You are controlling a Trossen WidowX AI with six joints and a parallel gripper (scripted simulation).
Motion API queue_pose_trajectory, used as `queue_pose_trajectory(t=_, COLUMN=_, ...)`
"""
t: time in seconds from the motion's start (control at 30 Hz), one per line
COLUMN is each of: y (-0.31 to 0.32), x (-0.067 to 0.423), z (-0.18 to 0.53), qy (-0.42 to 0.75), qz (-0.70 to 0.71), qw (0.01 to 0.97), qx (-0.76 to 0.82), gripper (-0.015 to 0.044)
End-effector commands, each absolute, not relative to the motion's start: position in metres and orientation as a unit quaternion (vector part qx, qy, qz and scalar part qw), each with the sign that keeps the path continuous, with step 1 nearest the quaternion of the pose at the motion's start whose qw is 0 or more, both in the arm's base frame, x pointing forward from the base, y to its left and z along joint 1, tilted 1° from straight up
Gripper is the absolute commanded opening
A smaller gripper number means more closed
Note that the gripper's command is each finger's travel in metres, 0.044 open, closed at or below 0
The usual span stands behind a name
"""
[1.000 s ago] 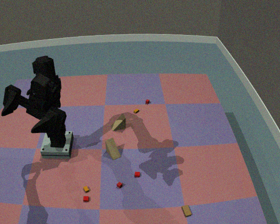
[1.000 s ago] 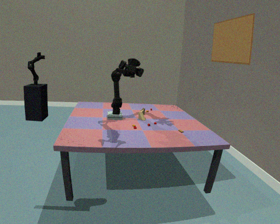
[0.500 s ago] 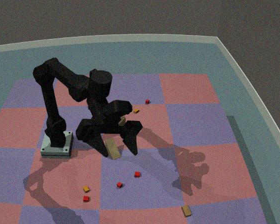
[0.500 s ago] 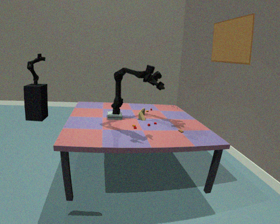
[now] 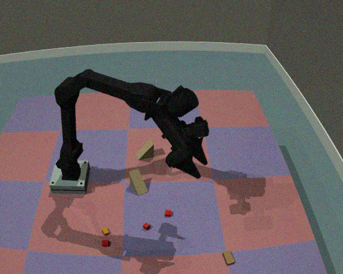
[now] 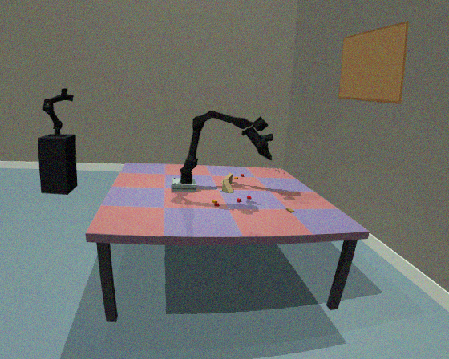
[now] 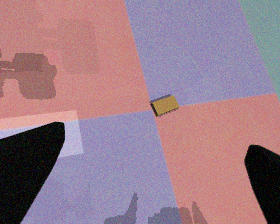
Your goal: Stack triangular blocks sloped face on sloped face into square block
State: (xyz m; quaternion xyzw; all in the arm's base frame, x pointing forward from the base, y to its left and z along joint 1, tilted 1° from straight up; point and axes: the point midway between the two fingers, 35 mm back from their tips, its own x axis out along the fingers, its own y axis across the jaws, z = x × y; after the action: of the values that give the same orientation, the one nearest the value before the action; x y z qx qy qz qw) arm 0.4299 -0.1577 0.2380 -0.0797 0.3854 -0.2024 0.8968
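Gripper (image 5: 196, 167) is held high above the checkered table (image 6: 194, 228), jaws spread wide, nothing between them. Two tan triangular blocks are seen apart on the table near the arm's base plate (image 5: 83, 180): far block (image 5: 146, 150) on a pink square, near block (image 5: 138, 181) at the pink-purple border. A small tan flat block (image 7: 165, 105) is viewed between the fingertips.
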Motion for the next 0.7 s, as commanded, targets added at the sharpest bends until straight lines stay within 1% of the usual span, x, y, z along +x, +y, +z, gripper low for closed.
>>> queue_pose_trajectory(t=0.0, y=-0.090, x=0.442, z=0.207, qy=0.452, qz=-0.117, qw=0.882, qx=-0.068, gripper=0.0440)
queue_pose_trajectory(t=0.13, y=-0.030, x=0.439, z=0.177, qy=0.521, qz=-0.047, qw=0.850, qx=-0.064, gripper=0.0440)
queue_pose_trajectory(t=0.3, y=0.045, x=0.416, z=0.145, qy=0.610, qz=0.029, qw=0.789, qx=-0.069, gripper=0.0440)
queue_pose_trajectory(t=0.53, y=0.139, x=0.355, z=0.113, qy=0.732, qz=0.101, qw=0.667, qx=-0.097, gripper=0.0440)
queue_pose_trajectory(t=0.67, y=0.177, x=0.316, z=0.105, qy=0.786, qz=0.116, qw=0.595, qx=-0.121, gripper=0.0440)
